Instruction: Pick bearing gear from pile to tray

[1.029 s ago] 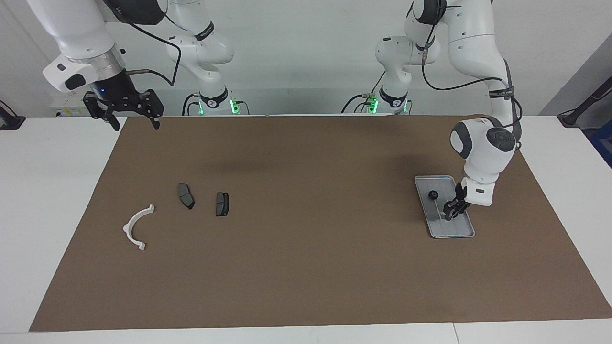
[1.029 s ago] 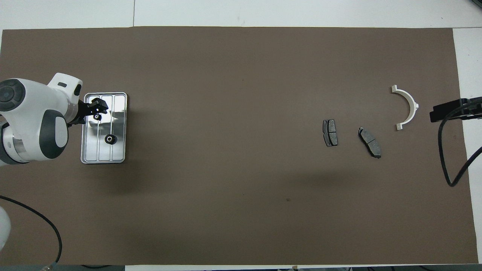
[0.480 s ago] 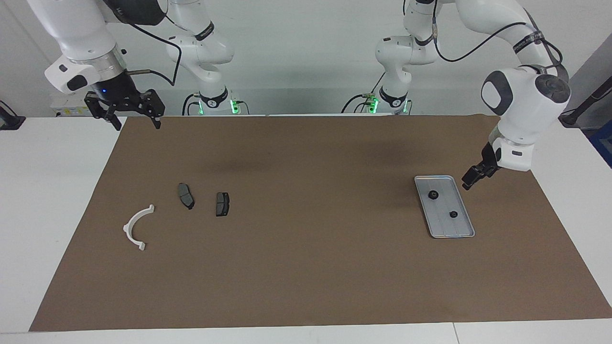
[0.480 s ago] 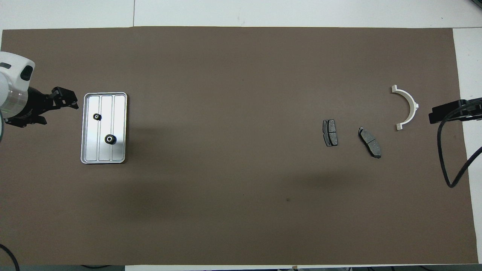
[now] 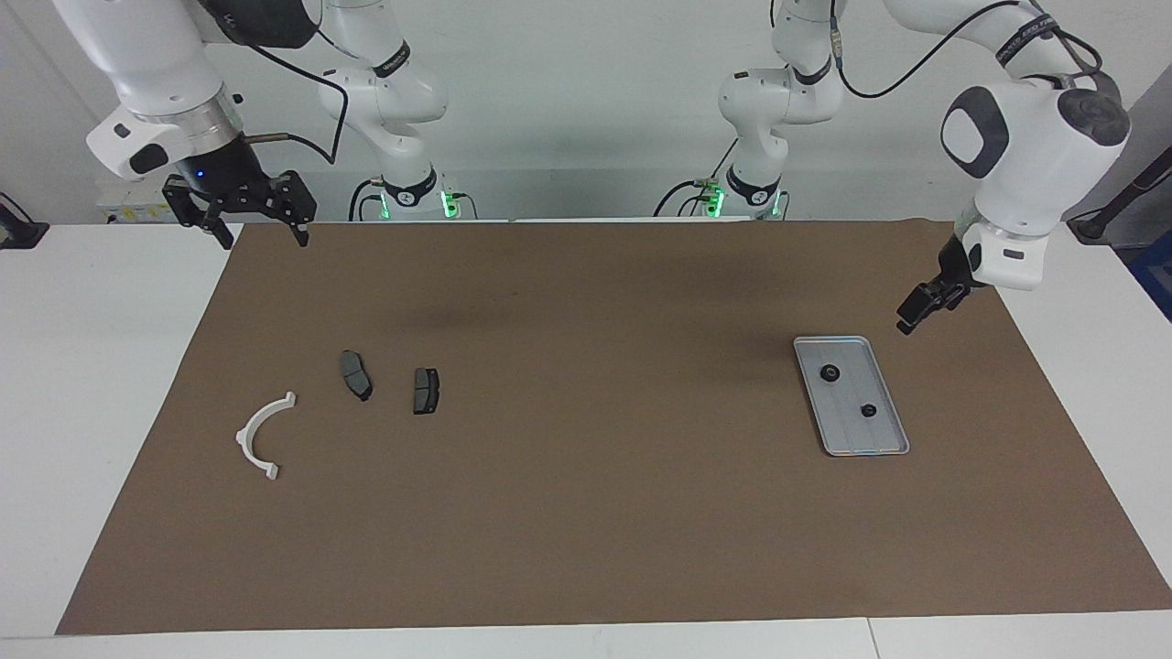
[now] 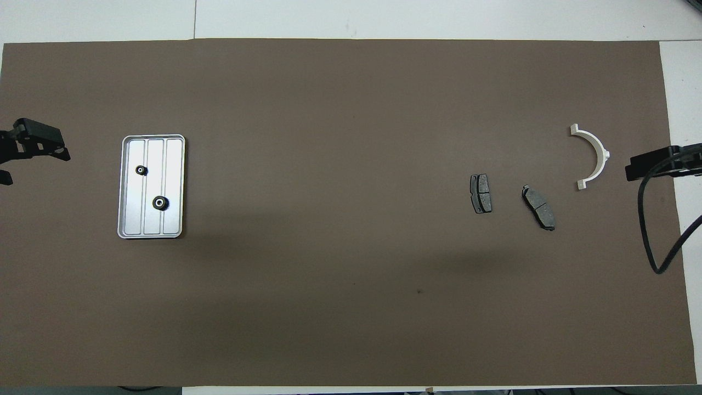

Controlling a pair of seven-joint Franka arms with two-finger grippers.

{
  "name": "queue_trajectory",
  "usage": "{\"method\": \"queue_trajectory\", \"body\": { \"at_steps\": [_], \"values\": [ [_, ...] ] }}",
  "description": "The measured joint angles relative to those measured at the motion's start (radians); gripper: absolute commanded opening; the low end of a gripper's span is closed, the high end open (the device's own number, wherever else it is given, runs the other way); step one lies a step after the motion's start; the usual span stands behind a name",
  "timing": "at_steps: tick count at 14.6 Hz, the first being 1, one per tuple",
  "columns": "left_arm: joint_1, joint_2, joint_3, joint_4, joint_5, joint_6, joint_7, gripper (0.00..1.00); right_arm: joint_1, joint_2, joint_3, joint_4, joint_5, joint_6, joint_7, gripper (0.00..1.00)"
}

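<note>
The silver tray (image 5: 881, 440) (image 6: 151, 224) lies on the brown mat toward the left arm's end. Two small black bearing gears (image 5: 830, 372) (image 5: 867, 411) rest in it, also seen from overhead (image 6: 159, 203) (image 6: 141, 170). My left gripper (image 5: 918, 309) (image 6: 32, 163) hangs open and empty above the mat, beside the tray. What shows of the pile is a white curved bracket (image 5: 249, 424) (image 6: 602, 153) and two dark brake pads (image 5: 356, 375) (image 5: 426, 391) toward the right arm's end. My right gripper (image 5: 261, 240) (image 6: 636, 166) waits open and raised over the mat's end by the right arm's base.
The brown mat (image 5: 586, 513) covers most of the white table (image 5: 92, 384). A black cable (image 6: 652, 230) loops from the right arm over the mat's edge.
The left gripper has let go of a gear in the tray, opened, then risen and drawn off the tray toward the mat's edge. The right arm has barely moved.
</note>
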Motion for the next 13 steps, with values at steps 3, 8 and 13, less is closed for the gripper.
{"method": "queue_trajectory", "body": {
  "at_steps": [3,8,13],
  "values": [
    [0.028,-0.002,-0.005,0.01,0.0,-0.045,0.043,1.0,0.0,0.0,0.0,0.0,0.0,0.0,0.0,1.0],
    [0.088,-0.004,-0.053,0.053,-0.004,-0.125,0.145,1.0,0.0,0.0,-0.001,-0.005,0.0,0.0,0.0,1.0],
    [0.102,-0.007,-0.093,0.051,-0.006,-0.124,0.205,1.0,0.0,0.001,-0.001,-0.006,0.0,0.0,0.0,1.0]
  ]
}}
